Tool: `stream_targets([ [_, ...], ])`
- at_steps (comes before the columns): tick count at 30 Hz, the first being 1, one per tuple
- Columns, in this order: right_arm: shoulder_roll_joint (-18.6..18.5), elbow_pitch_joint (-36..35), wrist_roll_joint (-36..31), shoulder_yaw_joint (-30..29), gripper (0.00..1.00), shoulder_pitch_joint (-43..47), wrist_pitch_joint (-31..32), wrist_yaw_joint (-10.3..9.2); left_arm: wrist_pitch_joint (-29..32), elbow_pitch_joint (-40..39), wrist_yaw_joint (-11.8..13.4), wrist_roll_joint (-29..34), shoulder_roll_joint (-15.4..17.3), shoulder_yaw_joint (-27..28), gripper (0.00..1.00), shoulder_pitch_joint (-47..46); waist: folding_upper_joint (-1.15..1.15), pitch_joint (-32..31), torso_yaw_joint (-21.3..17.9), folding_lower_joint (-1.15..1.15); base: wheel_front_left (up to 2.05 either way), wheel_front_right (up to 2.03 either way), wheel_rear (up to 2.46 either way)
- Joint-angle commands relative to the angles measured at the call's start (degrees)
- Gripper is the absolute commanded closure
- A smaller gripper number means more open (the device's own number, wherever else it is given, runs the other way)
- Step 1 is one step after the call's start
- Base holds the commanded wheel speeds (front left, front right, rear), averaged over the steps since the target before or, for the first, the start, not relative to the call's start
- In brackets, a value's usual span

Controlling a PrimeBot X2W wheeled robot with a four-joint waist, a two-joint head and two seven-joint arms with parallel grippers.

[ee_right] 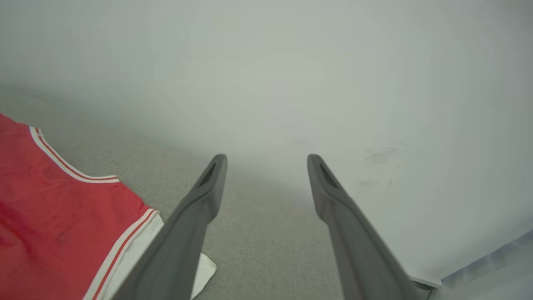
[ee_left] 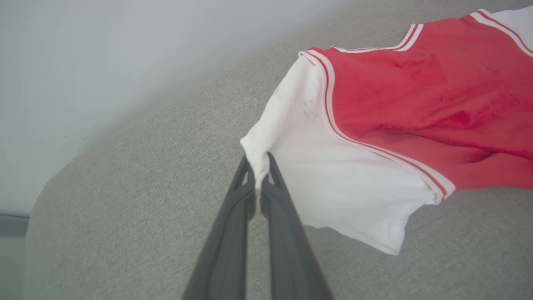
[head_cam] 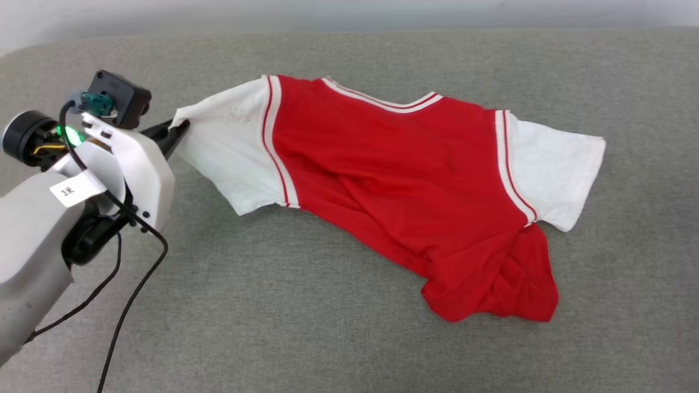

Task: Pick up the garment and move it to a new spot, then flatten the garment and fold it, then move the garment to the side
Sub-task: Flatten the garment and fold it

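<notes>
The garment (head_cam: 393,180), a red jersey T-shirt with white sleeves and striped trim, lies spread across the grey cushion, its lower hem bunched at the front right. No chest print shows; the plain red side faces up. My left gripper (head_cam: 177,128) is shut on the edge of the white left sleeve (ee_left: 341,183), with a fold of cloth pinched between the dark fingers (ee_left: 233,233). In the right wrist view my right gripper (ee_right: 266,162) is open and holds nothing, hovering past the shirt's other white sleeve (ee_right: 200,271), with the red body (ee_right: 54,216) at its left.
The grey fabric cushion (head_cam: 273,327) runs wide in front of and behind the shirt. A pale wall (ee_right: 291,62) rises behind its far edge. A black cable (head_cam: 136,289) hangs from my left forearm over the cushion's near left part.
</notes>
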Motion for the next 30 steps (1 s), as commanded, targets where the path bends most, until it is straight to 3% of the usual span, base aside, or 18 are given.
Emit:
stream_targets([
  [1, -1.16, 1.03, 1.05, 0.94, 0.0, -0.91, 1.85, -0.07, -0.24, -0.6, 0.48, 0.3, 0.17, 0.17, 1.0, 0.42, 0.0, 0.73, 0.89, 0.0, 0.0, 0.0, 0.0],
  [6, -8.72, 6.46, 7.42, 9.6, 0.0, -6.81, 14.36, -0.07, -0.74, -4.04, 1.65, 1.56, -0.1, 0.04, 1.0, -0.64, 0.0, 2.76, 2.61, 0.0, 0.0, 0.0, 0.0],
  [14, -10.59, 16.91, 18.89, 19.34, 0.0, -13.88, 31.85, -0.07, -1.29, -7.6, 2.52, 3.25, -0.8, 0.27, 1.0, -2.85, 0.0, 6.83, 4.78, 0.0, 0.0, 0.0, 0.0],
  [24, -6.41, 26.44, 21.16, 23.11, 0.0, -19.96, 34.06, -0.06, -2.55, -9.19, 2.81, 5.01, -1.67, 0.45, 1.0, -5.07, 0.0, 12.09, 6.85, 0.0, 0.0, 0.0, 0.0],
  [30, -4.67, 30.57, 22.48, 30.32, 0.0, -15.51, 36.68, 0.12, -3.21, -8.41, 2.57, 5.05, -2.11, 0.29, 1.0, -5.47, 0.0, 13.11, 6.99, 0.0, 0.0, 0.0, 0.0],
])
